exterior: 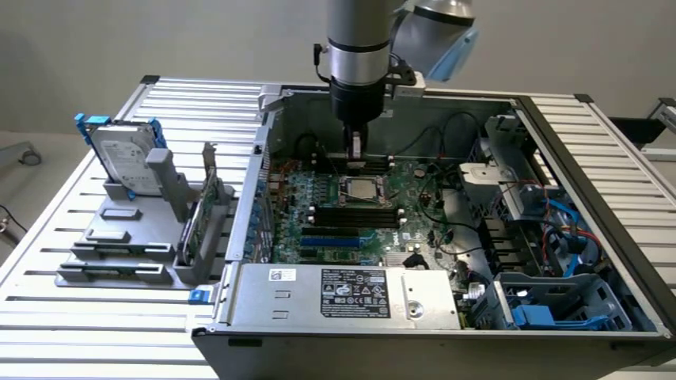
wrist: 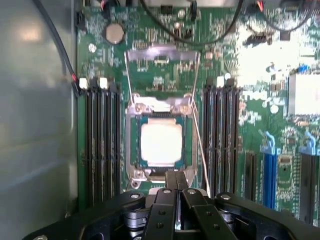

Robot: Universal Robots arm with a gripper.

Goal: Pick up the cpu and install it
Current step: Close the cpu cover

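In the dark socket (wrist: pixel 132 150) on the motherboard (wrist: pixel 95 30), the cpu (wrist: pixel 161 142) lies flat, probably light, stiff and fragile, best taken by 2 opposite rim edges, while the gripper (wrist: pixel 176 181) hovers just beside it, fingers pressed together on nothing.

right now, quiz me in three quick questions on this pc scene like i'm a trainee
1. True or false: the chip lies in its socket on the green board.
2. The arm's jaws are: A) open, B) shut and empty, C) shut on the chip.
3. Fill in: in the exterior view, the hard drive stands outside the computer case, on that view's ____.
Key: 1 true; 2 B; 3 left.
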